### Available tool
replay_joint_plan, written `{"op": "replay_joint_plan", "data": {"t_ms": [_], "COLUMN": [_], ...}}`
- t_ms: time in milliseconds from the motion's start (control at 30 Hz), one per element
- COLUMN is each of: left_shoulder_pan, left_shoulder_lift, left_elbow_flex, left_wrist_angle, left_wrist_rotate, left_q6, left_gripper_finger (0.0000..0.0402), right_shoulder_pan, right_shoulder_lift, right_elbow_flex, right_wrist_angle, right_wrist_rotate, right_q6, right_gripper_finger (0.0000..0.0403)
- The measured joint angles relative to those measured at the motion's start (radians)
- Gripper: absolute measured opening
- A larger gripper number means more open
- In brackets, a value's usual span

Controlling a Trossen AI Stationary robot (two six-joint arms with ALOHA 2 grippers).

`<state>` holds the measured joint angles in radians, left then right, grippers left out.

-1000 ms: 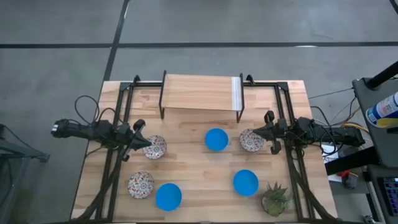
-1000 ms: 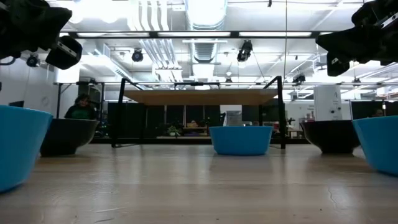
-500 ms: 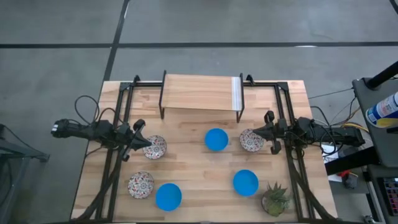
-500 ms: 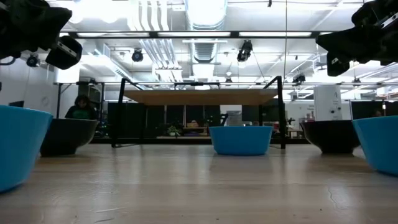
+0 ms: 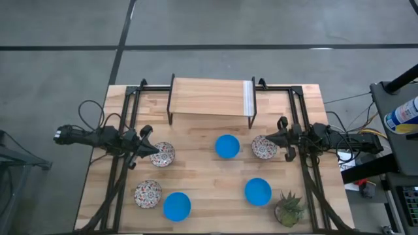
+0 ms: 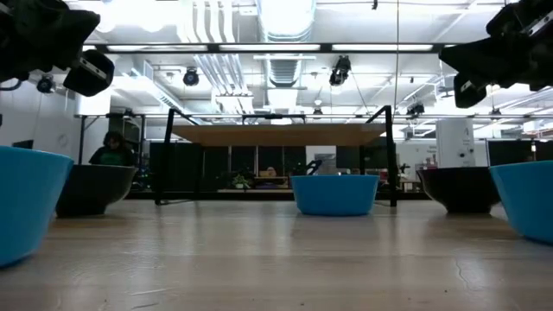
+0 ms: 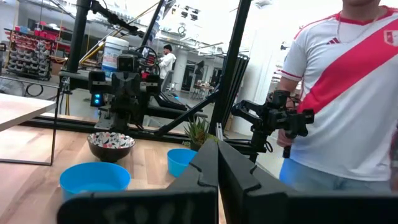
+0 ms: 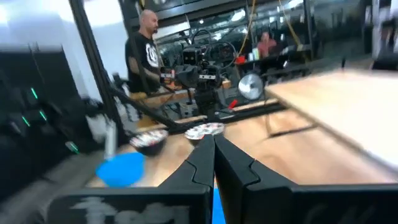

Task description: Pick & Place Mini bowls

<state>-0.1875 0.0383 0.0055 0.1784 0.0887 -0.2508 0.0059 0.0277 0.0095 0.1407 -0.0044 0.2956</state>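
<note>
Six mini bowls rest on their bases on the wooden table (image 5: 196, 176). Blue ones are at the middle (image 5: 227, 146), near left (image 5: 176, 205) and near right (image 5: 258, 191). Patterned ones are at the left (image 5: 163, 155), near left (image 5: 148, 194) and right (image 5: 264, 147). My left gripper (image 5: 149, 151) is shut and empty, pointing level, raised over the left patterned bowl's outer rim. My right gripper (image 5: 274, 138) is also shut and empty, raised beside the right patterned bowl. Both wrist views show the fingers (image 7: 217, 168) (image 8: 214, 155) closed together.
A low wooden shelf (image 5: 211, 98) on dark legs stands at the far middle. A small potted plant (image 5: 289, 207) is at the near right corner. Black frame rails (image 5: 124, 130) run along both sides. A person (image 7: 348, 93) in a white and red shirt stands beyond the table.
My right gripper has rolled a little about the line it points along, staying in place and shut. The bowls have not moved.
</note>
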Motion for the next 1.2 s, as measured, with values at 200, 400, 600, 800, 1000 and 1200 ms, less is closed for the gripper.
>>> {"op": "replay_joint_plan", "data": {"t_ms": [200,400,600,800,1000,1200], "left_shoulder_pan": [0.000,0.000,0.000,0.000,0.000,0.000], "left_shoulder_lift": [0.000,0.000,0.000,0.000,0.000,0.000], "left_elbow_flex": [0.000,0.000,0.000,0.000,0.000,0.000], "left_wrist_angle": [0.000,0.000,0.000,0.000,0.000,0.000], "left_wrist_rotate": [0.000,0.000,0.000,0.000,0.000,0.000], "left_q6": [0.000,0.000,0.000,0.000,0.000,0.000], "left_gripper_finger": [0.0000,0.0000,0.0000,0.0000,0.0000,0.0000], "right_shoulder_pan": [0.000,0.000,0.000,0.004,0.016,0.016], "right_shoulder_lift": [0.001,0.003,0.016,0.022,0.118,0.290], "right_elbow_flex": [0.000,0.001,0.001,0.005,0.152,0.403], "right_wrist_angle": [0.002,-0.059,-0.078,-0.049,-0.297,-0.806], "right_wrist_rotate": [0.094,0.277,0.294,0.232,0.205,0.142], "right_q6": [0.298,0.753,0.993,1.200,1.288,1.324], "right_gripper_finger": [0.0008,0.0008,0.0008,0.0008,0.0008,0.0008]}}
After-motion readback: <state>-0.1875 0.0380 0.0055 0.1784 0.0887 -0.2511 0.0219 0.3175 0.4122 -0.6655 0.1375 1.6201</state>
